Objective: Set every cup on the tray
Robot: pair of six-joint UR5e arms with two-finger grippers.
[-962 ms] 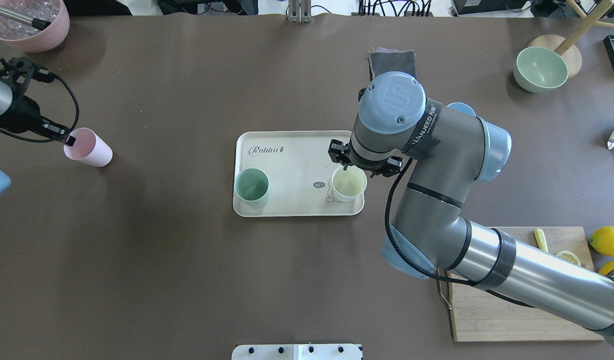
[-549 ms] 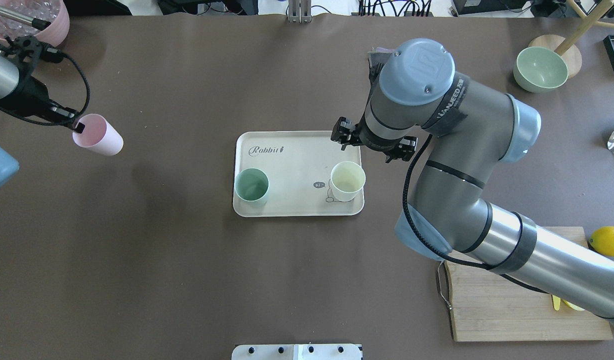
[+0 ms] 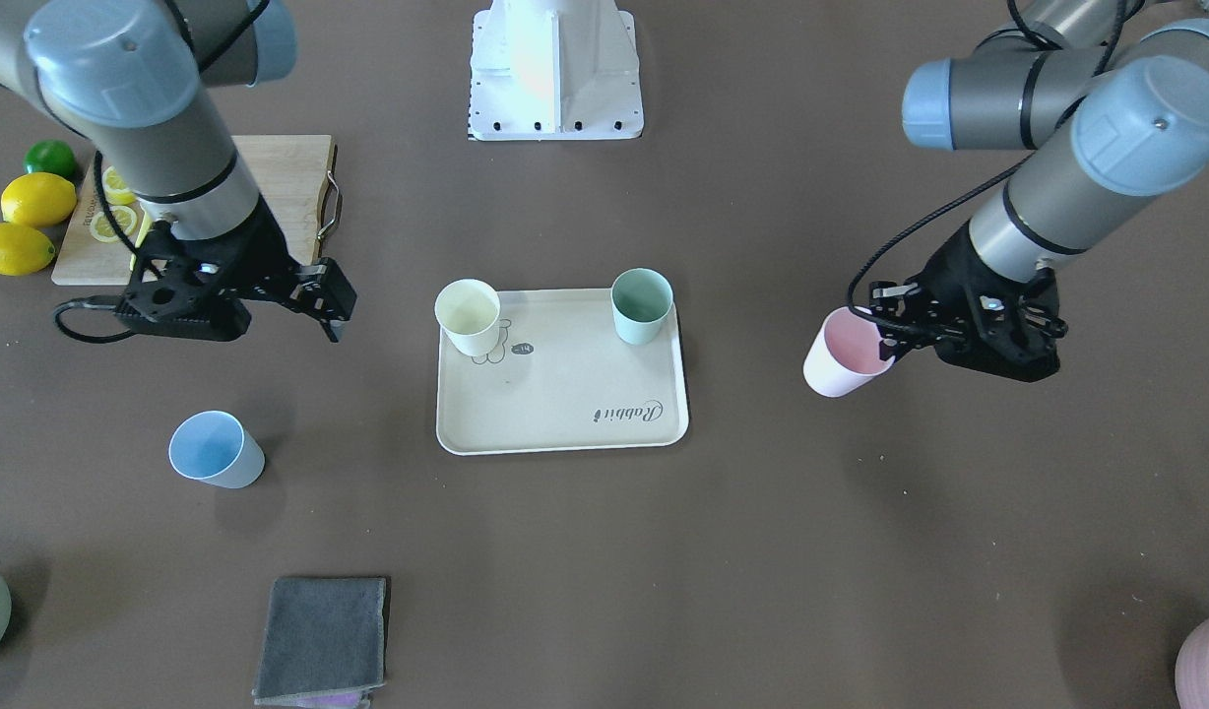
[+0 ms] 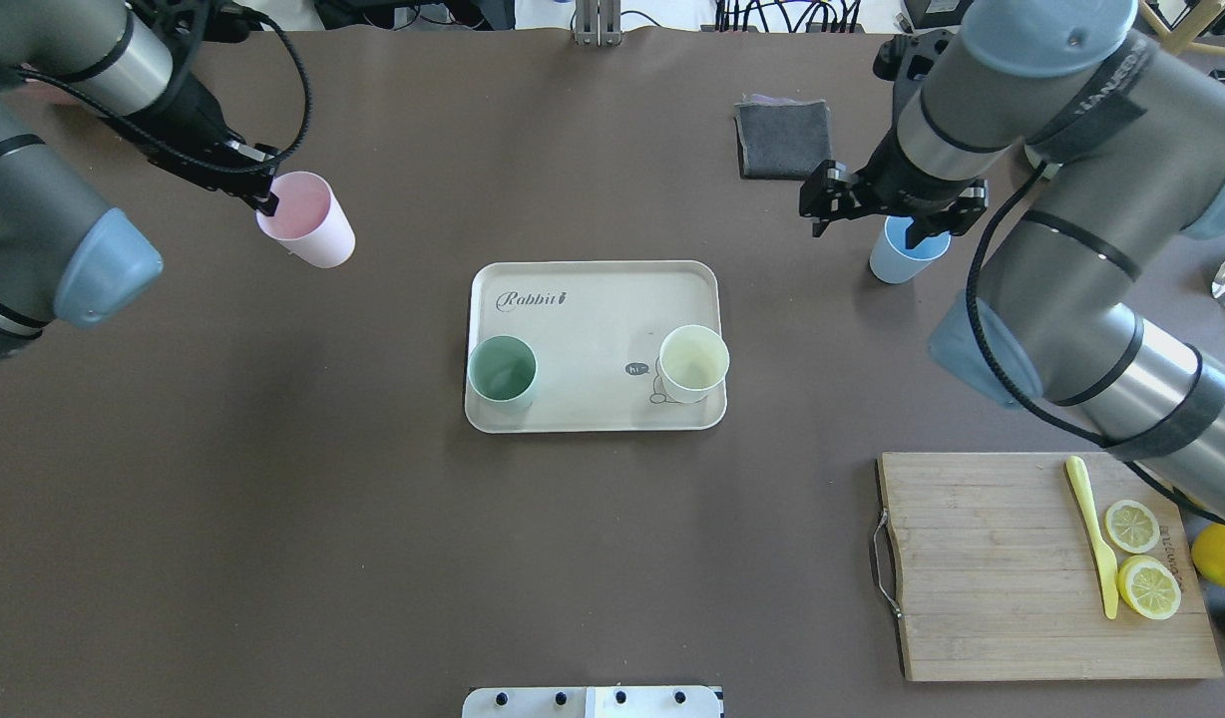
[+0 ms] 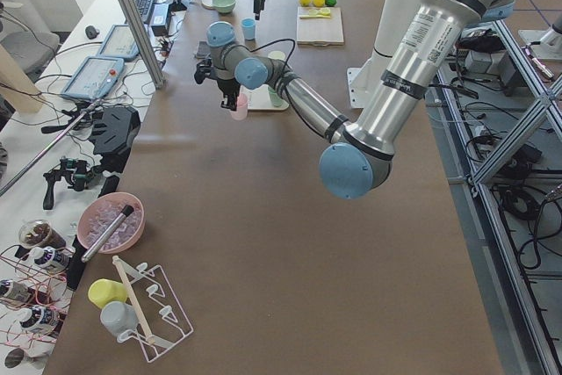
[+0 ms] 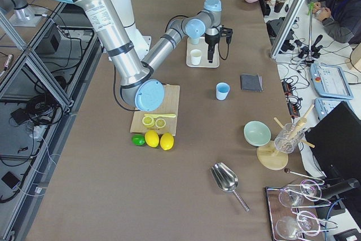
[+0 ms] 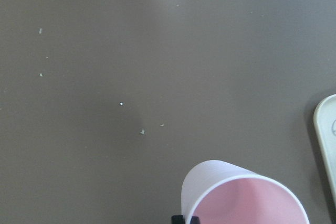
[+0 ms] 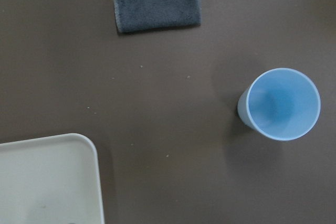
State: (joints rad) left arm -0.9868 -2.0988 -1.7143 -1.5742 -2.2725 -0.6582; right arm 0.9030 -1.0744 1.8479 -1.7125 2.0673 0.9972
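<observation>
Both arms have shifted since half a second ago. My left arm swung in from the far left edge and carried the pink cup [image 4: 308,221] closer to the tray [image 4: 593,267]. My right arm pulled back off the tray's right end and now hangs out to the right, by the light blue cup [image 3: 216,450].

Left fingers [image 4: 266,203]: pinched on the pink cup's rim, one finger inside the mouth. The cup is tilted and lifted off the surface [image 4: 612,558]. It is well apart from the tray, and only the tray's edge shows at the right border of the left wrist view.

Right fingers [image 3: 329,300]: raised above the surface. They are spread wide open. The light blue cup stands upright on the surface, off the tray, with the grey cloth [image 4: 782,138] just beyond it. In the right wrist view it sits off to the right.

On the tray: the mint green cup [image 4: 502,371] stands upright at the near left corner. The pale yellow cup [image 4: 692,364] stands upright at the near right corner, on the cartoon drawing.
</observation>
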